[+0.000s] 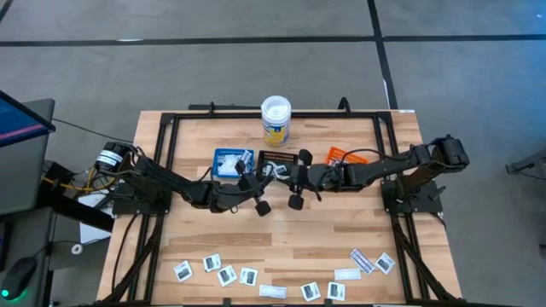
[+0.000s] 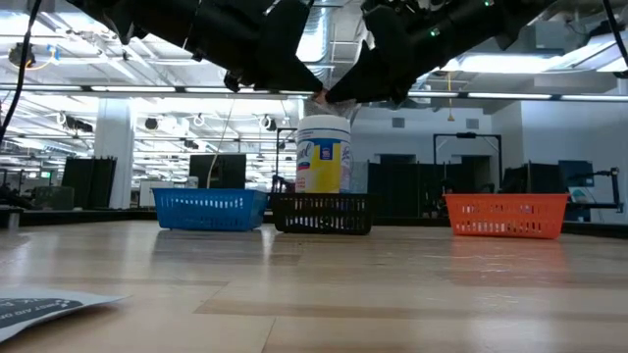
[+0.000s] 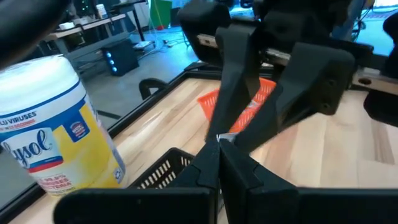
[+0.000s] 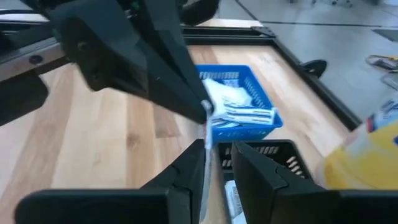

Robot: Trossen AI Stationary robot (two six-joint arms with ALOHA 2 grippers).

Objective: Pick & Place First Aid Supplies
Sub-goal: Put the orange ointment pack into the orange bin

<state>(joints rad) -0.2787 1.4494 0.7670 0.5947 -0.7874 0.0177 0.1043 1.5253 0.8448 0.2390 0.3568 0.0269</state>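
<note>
Both arms meet above the black tray (image 1: 275,159) at the table's middle. My left gripper (image 3: 217,149) is shut on a thin white packet (image 4: 204,180), which shows edge-on. My right gripper (image 4: 217,152) is open, and its fingers (image 3: 233,81) stand on either side of that packet. More white packets (image 4: 233,102) lie in the blue tray (image 1: 232,162). Several packets (image 1: 247,275) lie flat along the table's near edge. Another lies in the black tray (image 4: 233,199). My left gripper pinches one end of the packet (image 3: 225,137) between its two fingertips (image 4: 205,107), coming from the table's left. The packet sticks out toward my right gripper, lifted clear above the black tray. My right gripper: the packet's edge runs along the inner side of one finger (image 4: 189,171); whether it touches, I cannot tell.
The white-lidded yellow-labelled tub (image 1: 275,119) stands behind the trays at the far edge. The orange tray (image 1: 341,156) sits under my right arm. Bare wood lies between the trays and the packets near the front edge (image 1: 367,260). A dark frame borders the table.
</note>
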